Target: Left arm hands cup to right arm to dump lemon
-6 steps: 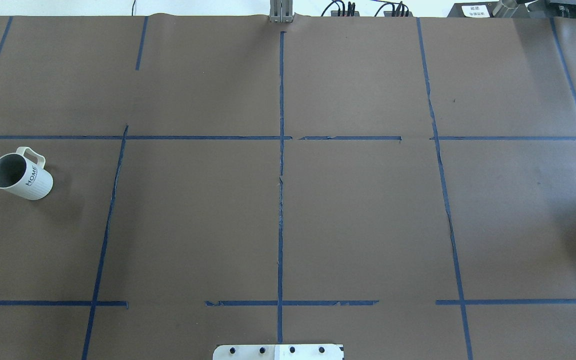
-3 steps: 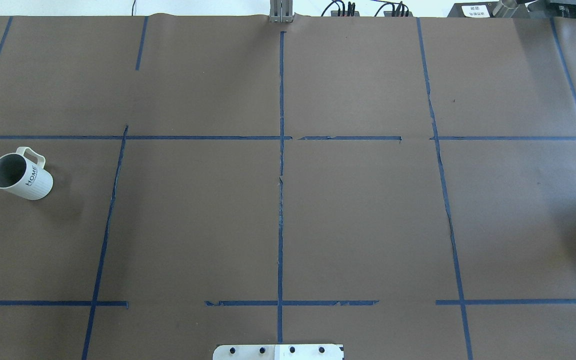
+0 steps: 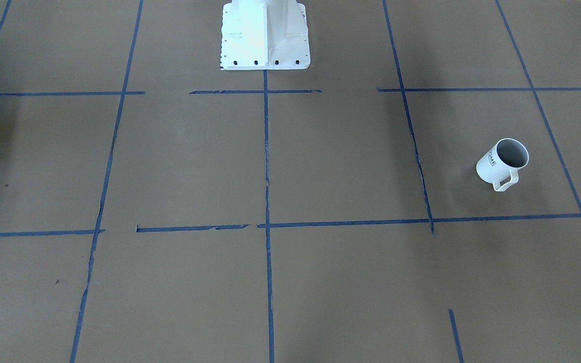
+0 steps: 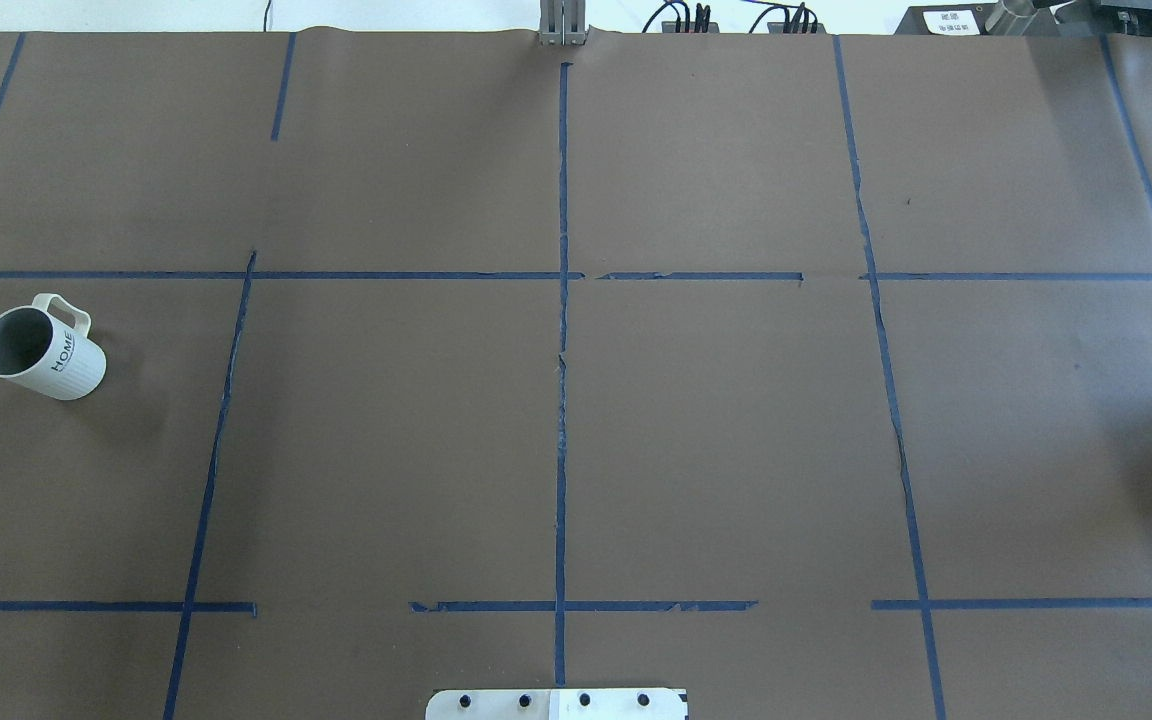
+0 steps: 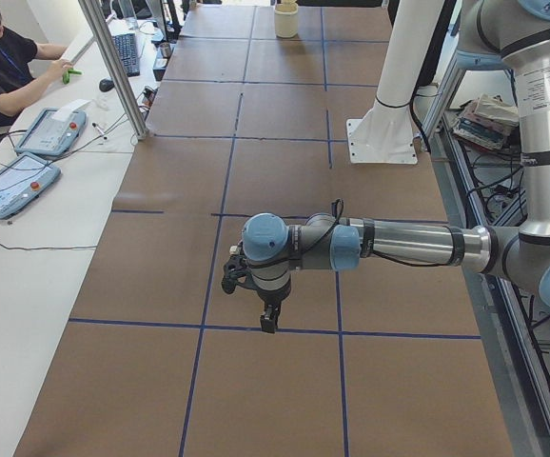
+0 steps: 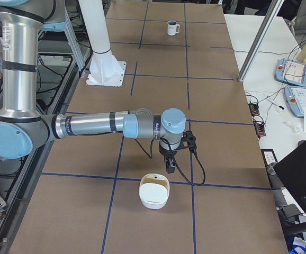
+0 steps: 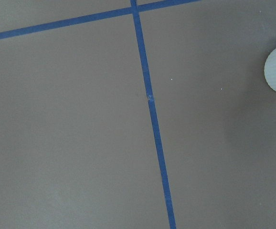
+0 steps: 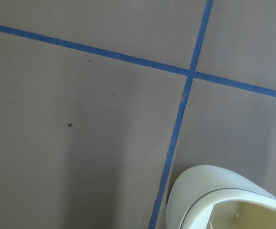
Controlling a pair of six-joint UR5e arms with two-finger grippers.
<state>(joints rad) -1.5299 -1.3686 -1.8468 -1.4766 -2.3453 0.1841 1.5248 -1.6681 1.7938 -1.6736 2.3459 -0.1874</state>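
moved since earlier: nothing is shifting in the overhead view; the cup is sitting on the same spot as in both earlier frames.
cup position: standing upright on the table at the robot's far left, handle pointing to the operators' side, "HOME" lettering showing.
overhead + front views: both are showing the cup's grey inside; neither is picking up an arm.
exterior left: the only view carrying the left arm. It is reaching out level over the table, left gripper hanging down by a blue tape line. The cup is not showing here.
exterior right: the only view carrying the right arm, also stretching level. The right gripper is hanging down near a white container, apart from it. The cup is sitting small at the far end.
left wrist: catching the cup's ribbed side at its right edge.
right wrist: catching the container's rim at the lower right, beside a tape crossing.
in the way: the left arm is covering a strip of table in the exterior left view.
around: white mast base; a person handling a small green object; teach pendants lying on the side desk.
grippers: both are showing only in the side views, so I cannot tell how far either is spread. Neither is touching the cup.
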